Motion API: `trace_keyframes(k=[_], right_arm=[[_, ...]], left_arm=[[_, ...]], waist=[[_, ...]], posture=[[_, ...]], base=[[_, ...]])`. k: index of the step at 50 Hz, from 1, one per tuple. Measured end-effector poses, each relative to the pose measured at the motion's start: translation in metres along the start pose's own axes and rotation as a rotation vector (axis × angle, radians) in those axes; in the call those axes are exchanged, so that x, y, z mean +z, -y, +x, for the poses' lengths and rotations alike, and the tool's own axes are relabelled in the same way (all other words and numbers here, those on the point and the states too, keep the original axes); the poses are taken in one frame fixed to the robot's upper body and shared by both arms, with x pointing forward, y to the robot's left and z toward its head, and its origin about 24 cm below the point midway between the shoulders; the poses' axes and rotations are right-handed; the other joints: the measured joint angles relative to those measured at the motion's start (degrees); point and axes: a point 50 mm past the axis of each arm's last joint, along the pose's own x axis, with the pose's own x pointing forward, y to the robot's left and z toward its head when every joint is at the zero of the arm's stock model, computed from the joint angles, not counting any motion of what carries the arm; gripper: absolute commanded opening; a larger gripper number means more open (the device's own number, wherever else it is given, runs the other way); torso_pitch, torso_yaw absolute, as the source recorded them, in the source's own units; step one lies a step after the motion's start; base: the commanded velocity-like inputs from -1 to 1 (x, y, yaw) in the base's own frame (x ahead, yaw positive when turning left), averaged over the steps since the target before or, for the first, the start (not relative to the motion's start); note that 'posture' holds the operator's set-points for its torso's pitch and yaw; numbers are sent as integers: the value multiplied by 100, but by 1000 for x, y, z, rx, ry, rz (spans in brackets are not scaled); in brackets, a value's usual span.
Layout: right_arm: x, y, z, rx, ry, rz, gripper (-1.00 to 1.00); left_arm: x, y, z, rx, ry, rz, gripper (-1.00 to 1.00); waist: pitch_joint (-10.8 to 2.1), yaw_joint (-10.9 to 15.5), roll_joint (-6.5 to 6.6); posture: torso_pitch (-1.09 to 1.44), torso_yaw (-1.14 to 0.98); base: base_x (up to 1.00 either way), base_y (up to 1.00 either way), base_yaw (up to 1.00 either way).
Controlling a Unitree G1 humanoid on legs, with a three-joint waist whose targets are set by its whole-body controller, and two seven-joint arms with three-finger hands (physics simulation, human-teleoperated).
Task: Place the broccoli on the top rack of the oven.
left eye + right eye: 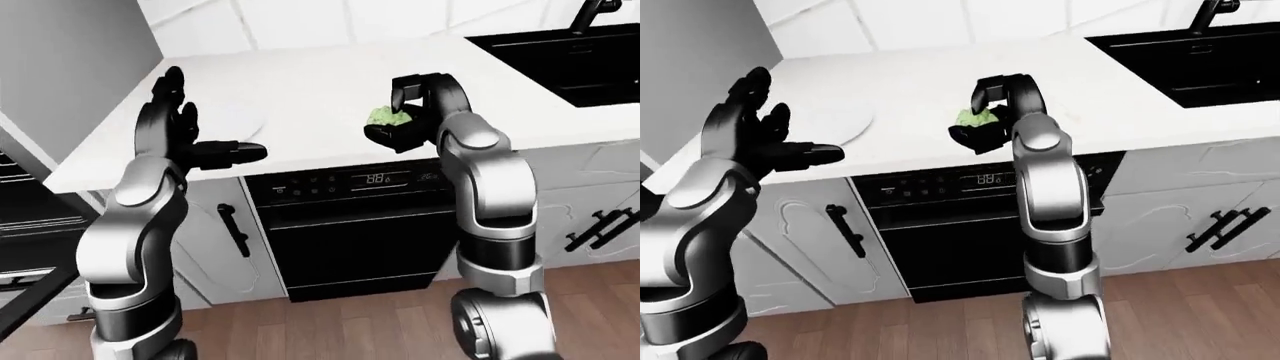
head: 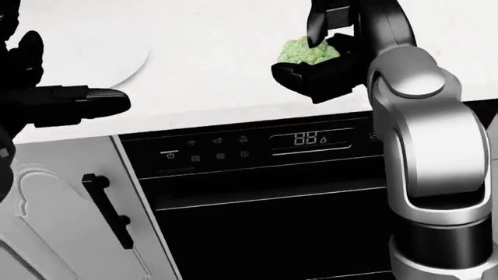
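The green broccoli rests in my right hand, whose black fingers are shut round it above the white counter, near its edge. My left hand hangs open and empty at the left, fingers spread, beside the counter edge. Below the counter sits a black appliance with a lit "88" display and a closed door. At the left edge of the left-eye view a dark open cavity with rack-like lines shows, with a lowered door beneath it.
A white plate lies on the counter to the left of the broccoli. A black sink with a faucet is set in the counter at the right. White cabinet doors with black handles flank the appliance. Wooden floor lies below.
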Motion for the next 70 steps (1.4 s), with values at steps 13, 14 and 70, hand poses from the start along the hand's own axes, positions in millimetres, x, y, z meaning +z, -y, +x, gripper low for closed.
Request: trace_keyframes(k=[13, 14, 70], right_arm=[[2, 0, -1, 0, 23, -1, -100], [2, 1, -1, -5, 24, -1, -100], [-2, -13, 0, 69, 11, -29, -100]], left_arm=[[-4, 0, 2, 2, -25, 3, 100], [-4, 0, 1, 0, -22, 3, 100], [-5, -8, 1, 45, -13, 7, 100]], waist=[[-77, 152, -364], [-67, 157, -411], [-88, 328, -331]], posture=[[0, 0], [0, 0], [0, 0]], base=[[0, 0, 27], [0, 0, 100], [0, 0, 100]])
